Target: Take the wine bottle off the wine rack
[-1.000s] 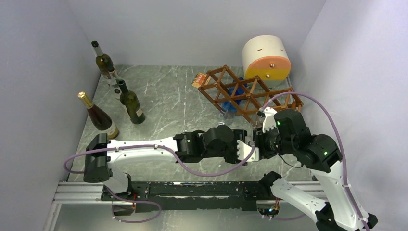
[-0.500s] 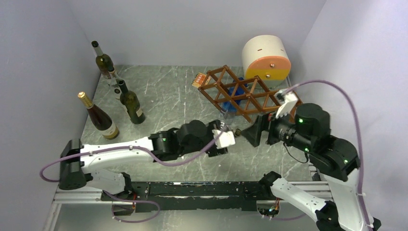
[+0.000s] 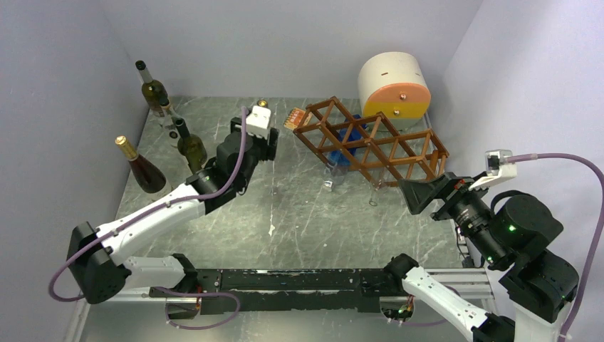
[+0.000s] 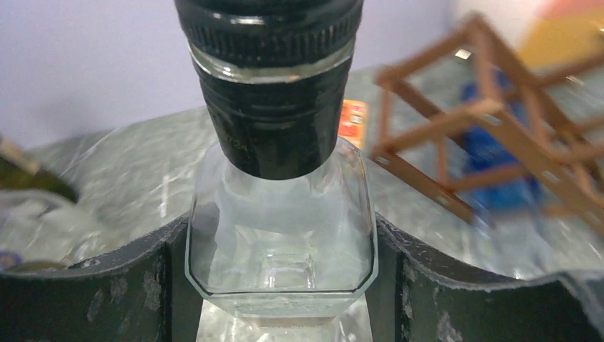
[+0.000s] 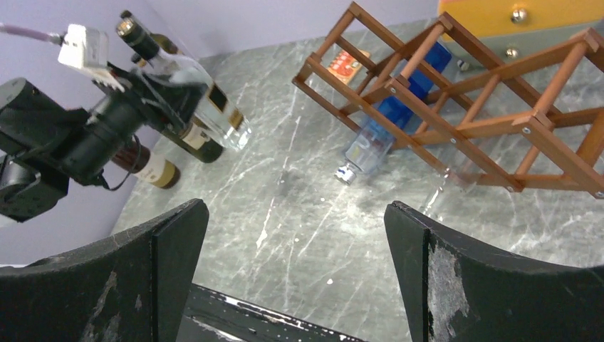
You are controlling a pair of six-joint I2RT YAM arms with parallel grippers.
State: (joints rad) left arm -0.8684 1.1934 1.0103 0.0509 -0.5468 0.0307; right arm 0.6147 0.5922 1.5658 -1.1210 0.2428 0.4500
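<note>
The left gripper [image 4: 281,281] is partly closed on a clear, square-sided glass wine bottle [image 4: 281,214] with a black screw cap. One dark finger [image 4: 167,285] presses on each side of the glass body just below the neck. In the right wrist view this wine bottle [image 5: 214,107] is tilted, cap pointing up and away from the rack, base lower. It is entirely off the reddish-brown lattice wine rack [image 3: 370,142] of thin bars. The left arm holds it well to the left of that frame, close to the bottles standing at the left. Its base is clear of the grey marble-pattern table [image 3: 299,206]. The right gripper [image 5: 293,210] is spread fully apart and holds nothing. It hangs near the rack's front right corner, facing across the table. A blue plastic bottle [image 5: 388,117] lies slanted through a lower cell of the rack, its clear end resting on the table. A small orange card [image 3: 292,117] lies at the rack's left end. A cream-and-orange cylinder [image 3: 395,85] stands just behind the rack. By the left wall stand two dark green bottles [image 3: 194,151] and a gold-foil-topped bottle [image 3: 142,169].
</note>
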